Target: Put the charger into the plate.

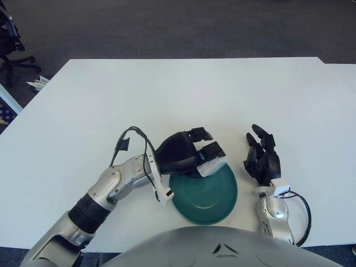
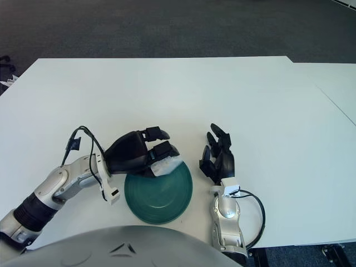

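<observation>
A dark green plate sits on the white table near its front edge. My left hand is over the plate's far left rim, its fingers curled around a white charger that sticks out below them above the plate. It also shows in the right eye view. My right hand shows just to the right of the plate, fingers spread and holding nothing.
The white table stretches wide behind the hands. A second table edge shows at the far right. An office chair and some papers stand off the table at the far left.
</observation>
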Robot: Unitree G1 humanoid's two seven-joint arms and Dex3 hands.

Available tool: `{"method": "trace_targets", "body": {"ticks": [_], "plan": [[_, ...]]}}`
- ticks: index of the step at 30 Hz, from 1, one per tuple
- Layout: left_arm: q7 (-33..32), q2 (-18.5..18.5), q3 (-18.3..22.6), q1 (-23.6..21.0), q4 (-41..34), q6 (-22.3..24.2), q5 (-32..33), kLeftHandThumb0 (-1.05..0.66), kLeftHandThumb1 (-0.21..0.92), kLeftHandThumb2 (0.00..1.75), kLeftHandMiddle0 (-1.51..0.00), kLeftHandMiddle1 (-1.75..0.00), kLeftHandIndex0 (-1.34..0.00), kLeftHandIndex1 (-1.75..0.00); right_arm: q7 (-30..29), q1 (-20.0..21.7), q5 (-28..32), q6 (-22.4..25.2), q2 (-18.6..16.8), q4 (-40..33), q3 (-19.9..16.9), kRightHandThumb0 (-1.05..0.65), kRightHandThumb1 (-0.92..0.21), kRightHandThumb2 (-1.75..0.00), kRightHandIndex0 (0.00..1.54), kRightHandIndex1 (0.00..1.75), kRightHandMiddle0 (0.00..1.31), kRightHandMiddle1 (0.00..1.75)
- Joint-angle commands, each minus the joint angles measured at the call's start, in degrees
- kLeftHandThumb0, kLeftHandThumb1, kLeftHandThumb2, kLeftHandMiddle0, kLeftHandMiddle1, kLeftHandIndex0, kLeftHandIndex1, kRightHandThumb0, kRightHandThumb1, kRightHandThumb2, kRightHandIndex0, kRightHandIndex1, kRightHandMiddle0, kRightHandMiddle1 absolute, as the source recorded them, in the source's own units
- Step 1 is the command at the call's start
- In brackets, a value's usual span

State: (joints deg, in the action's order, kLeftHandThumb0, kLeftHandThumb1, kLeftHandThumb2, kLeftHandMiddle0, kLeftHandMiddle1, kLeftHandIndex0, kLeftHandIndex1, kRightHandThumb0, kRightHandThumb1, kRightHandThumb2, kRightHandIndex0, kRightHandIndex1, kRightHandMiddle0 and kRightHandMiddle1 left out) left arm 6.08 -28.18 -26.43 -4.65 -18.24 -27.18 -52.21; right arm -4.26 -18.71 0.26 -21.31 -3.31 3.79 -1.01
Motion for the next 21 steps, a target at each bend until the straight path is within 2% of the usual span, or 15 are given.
{"method": "trace_targets", "body": {"ticks": [1, 21], "plan": [[2.4, -0.6, 1.1, 0.9, -1.1, 1.4, 0.3, -1.02, 0.92, 0.81, -0.32, -0.01, 0.0, -0.57, 1.0, -2.7, 1.6, 4.7, -1.0, 6.4, 0.0, -0.67, -0.92, -0.78, 0.27, 0.0, 0.0, 0.67], [5.6, -0.9, 2.2, 1.3, -1.8, 0.8, 1.8, -1.03, 0.92, 0.82, -0.28, 0.0, 0.0, -0.58, 1.3, -3.0, 1.9, 5.1, -0.9, 6.1, -0.1, -0.67, -0.92, -0.78, 0.29, 0.01, 0.0, 0.66]]}}
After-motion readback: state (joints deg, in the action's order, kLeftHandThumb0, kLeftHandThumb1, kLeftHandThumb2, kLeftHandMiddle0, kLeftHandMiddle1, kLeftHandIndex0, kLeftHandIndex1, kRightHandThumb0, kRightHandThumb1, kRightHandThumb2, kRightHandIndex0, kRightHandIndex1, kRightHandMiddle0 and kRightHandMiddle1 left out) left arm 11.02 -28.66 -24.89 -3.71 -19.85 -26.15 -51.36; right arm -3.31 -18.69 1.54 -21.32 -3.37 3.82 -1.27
